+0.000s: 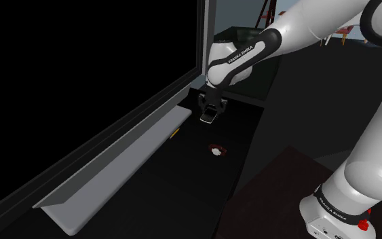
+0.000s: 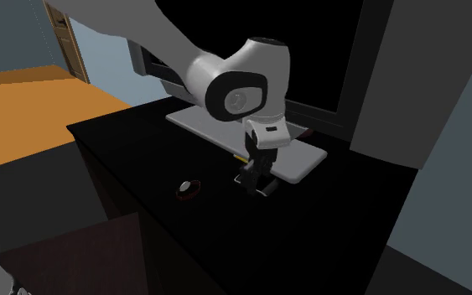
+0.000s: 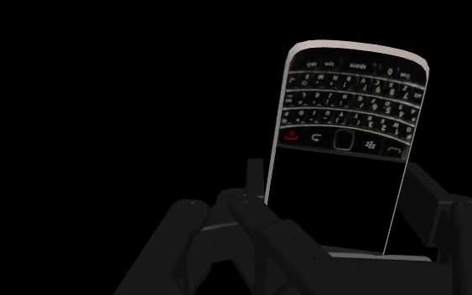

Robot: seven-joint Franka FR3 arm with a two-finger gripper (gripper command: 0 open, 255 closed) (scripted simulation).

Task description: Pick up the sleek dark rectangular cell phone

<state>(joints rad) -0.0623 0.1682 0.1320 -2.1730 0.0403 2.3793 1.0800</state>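
The gripper (image 3: 336, 201) pinches the phone (image 3: 349, 117) by its long edges, keypad end pointing away from the hand. The phone is low at the black table (image 1: 182, 183), just beside a grey slab (image 1: 115, 173). A small round object (image 1: 216, 150) lies near.

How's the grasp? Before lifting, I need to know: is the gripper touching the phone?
Cannot tell. In the wrist view the gripper sits around the phone, but black on black hides any contact or gap.

A grey base (image 1: 115, 170) and tall screen (image 1: 101, 81) block one side of the hand (image 1: 209, 114) and its clasped cell phone (image 3: 343, 142). The surface (image 1: 182, 193) elsewhere is mostly open.
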